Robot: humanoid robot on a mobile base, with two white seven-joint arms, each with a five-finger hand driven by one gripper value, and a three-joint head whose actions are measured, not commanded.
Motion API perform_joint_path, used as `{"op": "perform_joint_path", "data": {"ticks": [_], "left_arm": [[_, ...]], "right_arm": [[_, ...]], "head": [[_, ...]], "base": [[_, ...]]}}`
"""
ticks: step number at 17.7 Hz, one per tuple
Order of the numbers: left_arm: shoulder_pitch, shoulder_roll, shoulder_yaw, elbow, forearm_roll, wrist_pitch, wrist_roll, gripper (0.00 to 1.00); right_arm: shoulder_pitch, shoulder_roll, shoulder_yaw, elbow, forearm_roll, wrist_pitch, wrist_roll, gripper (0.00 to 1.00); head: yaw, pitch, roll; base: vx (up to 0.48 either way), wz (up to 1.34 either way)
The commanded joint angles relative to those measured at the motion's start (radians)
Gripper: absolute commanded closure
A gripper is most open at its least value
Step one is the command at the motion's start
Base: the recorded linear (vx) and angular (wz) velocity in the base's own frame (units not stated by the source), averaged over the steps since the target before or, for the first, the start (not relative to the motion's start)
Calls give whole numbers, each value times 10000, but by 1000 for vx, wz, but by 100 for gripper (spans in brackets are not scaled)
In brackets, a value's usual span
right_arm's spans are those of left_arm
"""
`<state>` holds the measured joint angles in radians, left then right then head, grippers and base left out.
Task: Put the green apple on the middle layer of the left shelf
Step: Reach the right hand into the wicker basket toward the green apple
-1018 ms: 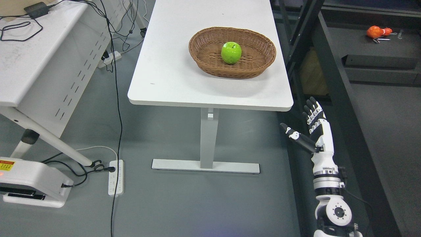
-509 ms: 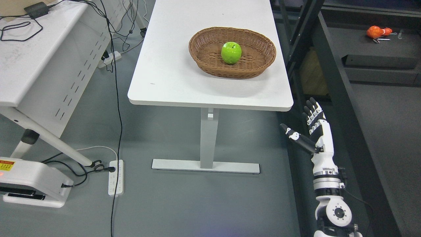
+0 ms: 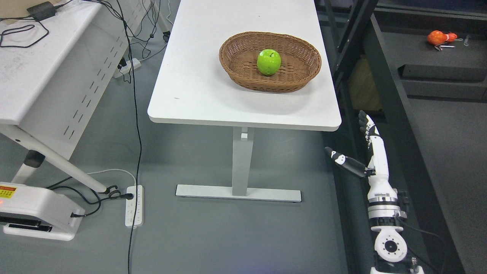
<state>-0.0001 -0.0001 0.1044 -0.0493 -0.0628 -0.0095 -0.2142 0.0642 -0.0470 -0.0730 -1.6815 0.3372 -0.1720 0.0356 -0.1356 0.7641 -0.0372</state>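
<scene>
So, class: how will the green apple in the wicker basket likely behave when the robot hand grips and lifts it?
The green apple looks round and glossy, so it may slip or roll if nudged. The basket walls would probably stop it. It looks rigid, so the open right robot hand should need a wrapping grasp.

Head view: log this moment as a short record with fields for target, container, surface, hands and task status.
target: shiny green apple, upright, stem dimple on top
container: brown oval wicker basket; apple sits inside it
surface: white rectangular table; basket on its right half
right hand: low, beside the table's right near corner, fingers extended, thumb out, holding nothing
left hand: not in view
other: small orange object on dark shelf, upper right
task status: apple not yet grasped
</scene>
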Motion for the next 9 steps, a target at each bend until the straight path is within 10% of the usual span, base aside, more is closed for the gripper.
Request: {"op": "perform_joint_path", "data": {"ticks": [1, 9], "left_arm": [[93, 175, -1, 2, -1, 3, -6, 0], [93, 175, -1, 2, -1, 3, 9, 0]], "right_arm": [[-74, -435, 10, -28, 1184, -258, -49, 0], [-120, -420, -37, -227, 1061, -1440, 74, 0]], "head": [[0, 0, 0], [0, 0, 0]], "base": [[38, 16], [100, 28]]}}
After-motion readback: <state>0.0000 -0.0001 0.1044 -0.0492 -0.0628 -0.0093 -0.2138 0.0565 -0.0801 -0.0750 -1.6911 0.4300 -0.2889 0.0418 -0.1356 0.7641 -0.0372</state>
